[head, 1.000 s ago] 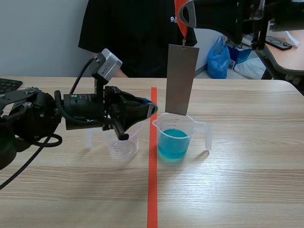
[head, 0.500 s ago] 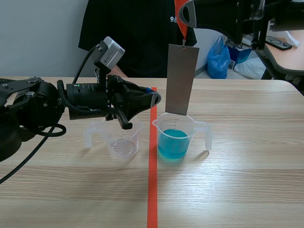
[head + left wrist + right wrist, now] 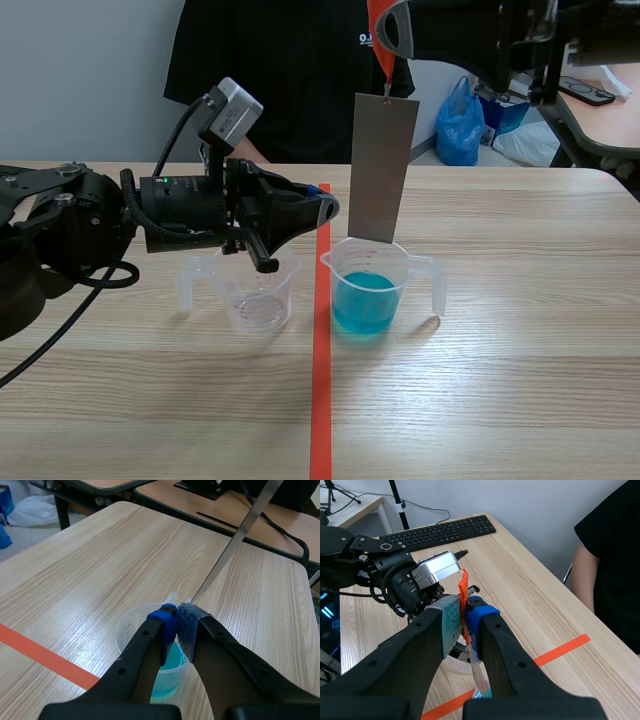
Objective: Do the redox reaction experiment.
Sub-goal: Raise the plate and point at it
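Observation:
A clear beaker of blue liquid (image 3: 368,290) stands just right of the orange tape line. A grey metal plate (image 3: 383,165) hangs upright over it from an orange strap (image 3: 384,66), its lower edge level with the beaker's rim. My right gripper (image 3: 386,36) is shut on the strap (image 3: 463,587) high above the table. An empty clear beaker (image 3: 260,298) stands left of the line. My left gripper (image 3: 328,207) hovers shut above it, tips near the plate. In the left wrist view the pads (image 3: 185,625) meet over the blue beaker (image 3: 126,630), holding nothing.
A person in a black shirt (image 3: 270,70) sits across the table. A keyboard (image 3: 442,530) lies at the far left. A blue plastic bag (image 3: 460,125) and another desk stand beyond the table's right end.
My left gripper has risen from the empty beaker and shifted slightly right toward the plate. The right gripper, strap and plate have kept still.

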Motion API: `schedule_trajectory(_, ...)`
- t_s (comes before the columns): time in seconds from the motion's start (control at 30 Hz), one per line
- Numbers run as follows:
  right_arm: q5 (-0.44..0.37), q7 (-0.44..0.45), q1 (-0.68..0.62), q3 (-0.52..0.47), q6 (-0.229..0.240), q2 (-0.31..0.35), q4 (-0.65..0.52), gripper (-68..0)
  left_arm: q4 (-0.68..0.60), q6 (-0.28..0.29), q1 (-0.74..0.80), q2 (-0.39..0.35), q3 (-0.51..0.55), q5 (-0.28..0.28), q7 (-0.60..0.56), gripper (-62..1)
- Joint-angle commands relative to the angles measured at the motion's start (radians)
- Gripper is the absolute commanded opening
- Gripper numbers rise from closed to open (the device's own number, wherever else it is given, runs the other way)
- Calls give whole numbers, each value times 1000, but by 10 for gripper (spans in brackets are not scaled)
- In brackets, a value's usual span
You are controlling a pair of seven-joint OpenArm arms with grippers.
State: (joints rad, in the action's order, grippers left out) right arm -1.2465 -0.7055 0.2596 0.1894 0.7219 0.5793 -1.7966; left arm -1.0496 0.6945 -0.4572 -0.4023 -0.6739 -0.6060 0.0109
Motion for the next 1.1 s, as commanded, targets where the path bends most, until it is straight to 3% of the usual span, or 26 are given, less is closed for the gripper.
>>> schedule_trajectory(0.0,-22,16,17,-14,1,13,-13,-658,-24,2,-8,0,10,-7,-13,-569)
schedule_trajectory(0.87,-22,16,17,-14,1,13,-13,-658,-24,2,-9,-1,10,4,-13,-569)
schedule_trajectory(1.07,-22,16,17,-14,1,13,-13,-658,-24,-11,-9,-55,10,26,-22,-569)
